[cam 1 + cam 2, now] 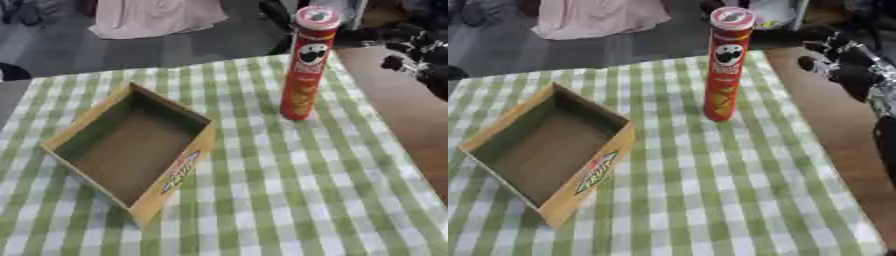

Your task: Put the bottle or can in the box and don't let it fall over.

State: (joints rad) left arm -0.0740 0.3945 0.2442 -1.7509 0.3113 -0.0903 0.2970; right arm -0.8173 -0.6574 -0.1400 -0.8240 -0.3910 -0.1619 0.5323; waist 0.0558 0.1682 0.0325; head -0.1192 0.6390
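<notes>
Red can (304,65) stands upright beside the box (166,180); right hand (842,62) near.

You are working in what looks like a lived-in room set up for trials, more home or makeshift lab than shop. The table (824,125) is brown wood, covered by a green-and-white checked cloth (289,190), the sort used for a kitchen or picnic. Beyond its far edge you see a grey floor (175,45) with a pale pink fabric (149,17) hanging down over it, and dark clutter in the far corners that cannot be identified.
</notes>
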